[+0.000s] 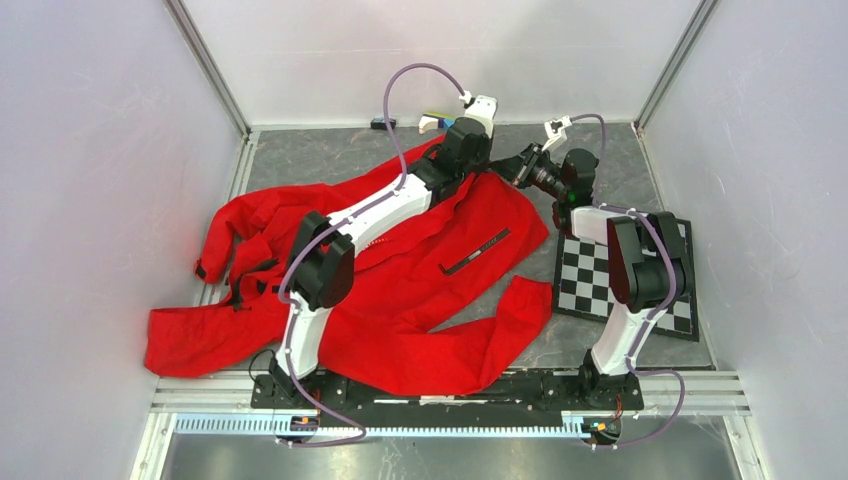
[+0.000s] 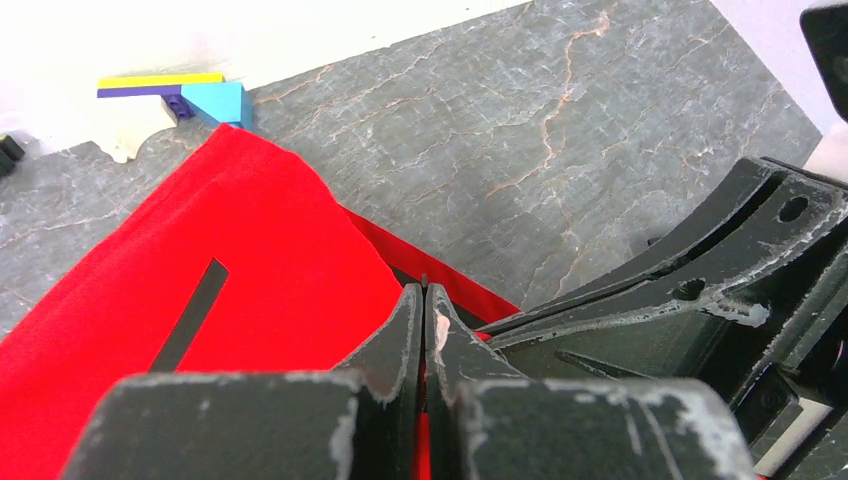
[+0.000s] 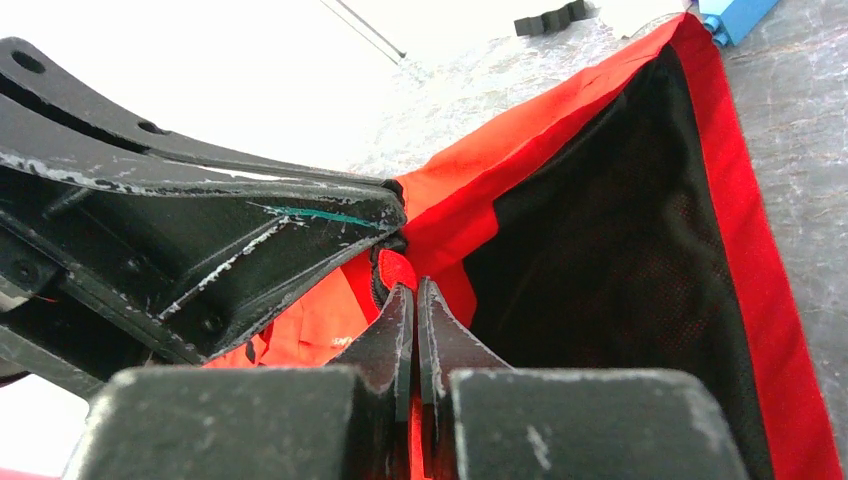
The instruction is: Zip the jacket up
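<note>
honestly, the left gripper (image 2: 424, 310) and right gripper (image 3: 414, 300) are both pinching the jacket (image 1: 420, 290) edge tight at upper centre, risking it slipping free if they're tugging unevenly.

Looked like a robotics lab cell: white panel walls (image 1: 100, 150), aluminium framing (image 1: 213, 68), a calibration checkerboard (image 1: 582, 282) on the grey marbled worktop (image 1: 320, 160).

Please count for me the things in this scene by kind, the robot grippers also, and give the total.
red jacket: 1
checkerboard: 1
grippers: 2 (left gripper, right gripper)
small black piece by the back wall: 1
coloured toy-brick cluster: 1
Total: 6
</note>
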`<state>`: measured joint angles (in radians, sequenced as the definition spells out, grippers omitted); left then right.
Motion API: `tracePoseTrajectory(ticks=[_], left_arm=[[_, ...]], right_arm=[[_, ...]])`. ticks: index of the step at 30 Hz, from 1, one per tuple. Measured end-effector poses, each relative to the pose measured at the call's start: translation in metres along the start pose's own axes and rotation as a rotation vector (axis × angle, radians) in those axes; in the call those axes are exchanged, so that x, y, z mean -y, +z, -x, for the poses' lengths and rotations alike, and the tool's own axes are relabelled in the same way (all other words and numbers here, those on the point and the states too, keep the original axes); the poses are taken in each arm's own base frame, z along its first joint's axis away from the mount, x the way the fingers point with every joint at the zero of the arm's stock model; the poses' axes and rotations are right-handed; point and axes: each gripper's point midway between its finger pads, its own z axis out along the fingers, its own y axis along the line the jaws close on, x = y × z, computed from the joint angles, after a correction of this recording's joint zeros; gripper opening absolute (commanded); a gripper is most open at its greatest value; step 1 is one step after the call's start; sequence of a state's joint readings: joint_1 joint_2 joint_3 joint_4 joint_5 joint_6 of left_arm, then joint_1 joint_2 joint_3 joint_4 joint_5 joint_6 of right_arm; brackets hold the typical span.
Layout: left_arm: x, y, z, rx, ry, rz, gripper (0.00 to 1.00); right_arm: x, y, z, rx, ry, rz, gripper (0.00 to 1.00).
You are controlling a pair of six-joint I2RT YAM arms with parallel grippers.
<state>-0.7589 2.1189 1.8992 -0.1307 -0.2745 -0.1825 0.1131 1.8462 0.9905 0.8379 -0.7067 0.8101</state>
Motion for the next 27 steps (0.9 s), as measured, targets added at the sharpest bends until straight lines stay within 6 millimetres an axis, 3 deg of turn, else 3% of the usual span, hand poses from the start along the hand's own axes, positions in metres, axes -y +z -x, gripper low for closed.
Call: tracePoseTrajectory(ticks=[8, 19, 23, 27], left_arm=[[0.000, 0.000, -0.008, 0.053, -0.075, -0.003, 0.02], [0.000, -0.012, 0.000, 0.103, -0.109, -0.022, 0.03], [0.001, -0.013, -0.004, 0.092, -0.109, -0.032, 0.10], [-0.002, -0.015, -0.005, 0.087, -0.130, -0.030, 0.11]], right_arm=[[0.001, -0.002, -0.003, 0.030, 0.084, -0.020, 0.00], [-0.010, -0.007, -0.003, 0.069, 0.104, 0.031, 0.00], [-0.008, -0.008, -0.006, 0.063, 0.089, 0.028, 0.00], [-0.006, -0.008, -0.007, 0.061, 0.067, 0.025, 0.00]])
